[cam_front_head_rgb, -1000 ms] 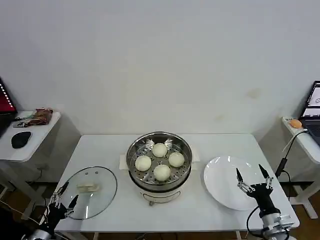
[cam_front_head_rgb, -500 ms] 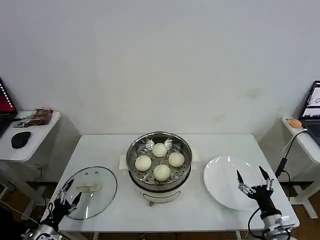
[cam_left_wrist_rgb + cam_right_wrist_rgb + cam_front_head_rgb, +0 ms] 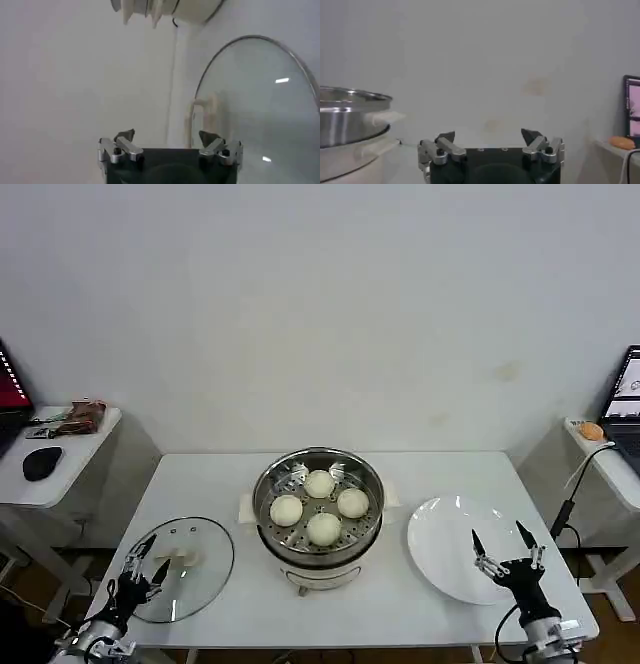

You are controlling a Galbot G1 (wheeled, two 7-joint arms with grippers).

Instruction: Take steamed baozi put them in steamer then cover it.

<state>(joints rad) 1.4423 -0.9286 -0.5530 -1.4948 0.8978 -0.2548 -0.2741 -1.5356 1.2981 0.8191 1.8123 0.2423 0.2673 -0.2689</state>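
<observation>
Inside the steamer [image 3: 318, 506], four baozi [image 3: 322, 527] apparently bear no readable writing.

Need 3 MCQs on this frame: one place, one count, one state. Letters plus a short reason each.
1. Where does the cover lie?
A. on the steamer
B. on the table left of the steamer
C. on the plate

2. How many baozi sit in the steamer?
A. two
B. three
C. four

3. How is the left hand?
A. open, holding nothing
B. shut on the cover
C. shut on a baozi

Answers: 1 B, the glass cover rests flat on the table. 2 C, four baozi on the tray. 3 A, fingers spread at the cover's near edge.
</observation>
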